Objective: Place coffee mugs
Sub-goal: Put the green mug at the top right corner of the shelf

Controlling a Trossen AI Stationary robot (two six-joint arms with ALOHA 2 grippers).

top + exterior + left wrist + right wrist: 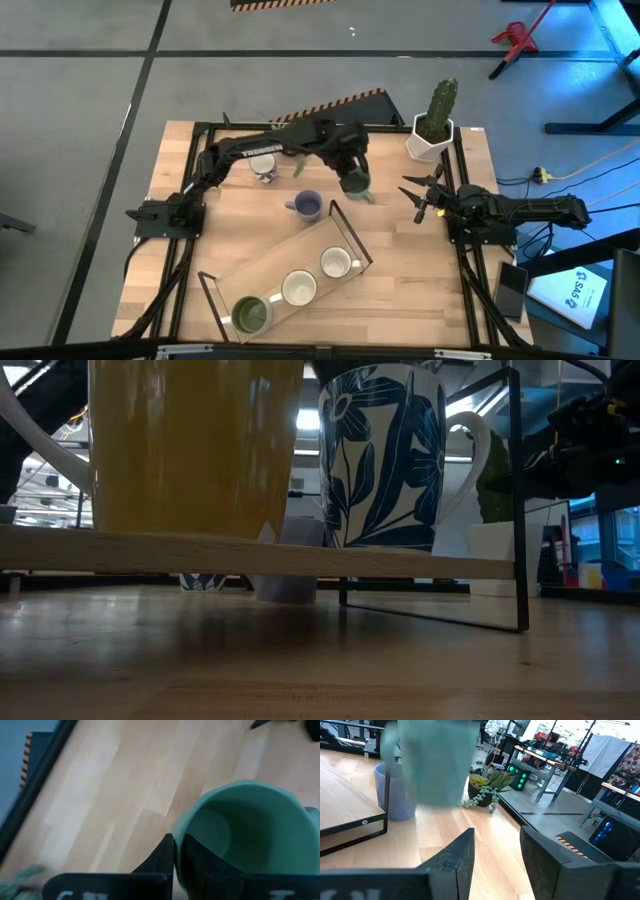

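Note:
My left gripper is over the middle of the table, shut on a teal green mug, whose open mouth fills the left wrist view. A lavender mug stands upright just left of it, and a white mug stands farther left. On the slanted shelf stand an olive green mug and two white mugs. My right gripper waits open on the right, facing the teal mug. My left gripper holds the teal mug by its rim, one finger inside the cup and the other finger outside its wall. It comes from above, pointing down. In the right wrist view the mug's base hangs clear above the table, upright.
A white hexagonal cactus pot stands at the far right corner and a small green trailing plant on the far side. The shelf's black wire frame stands on the near half. Bare wood lies between the shelf and my right arm.

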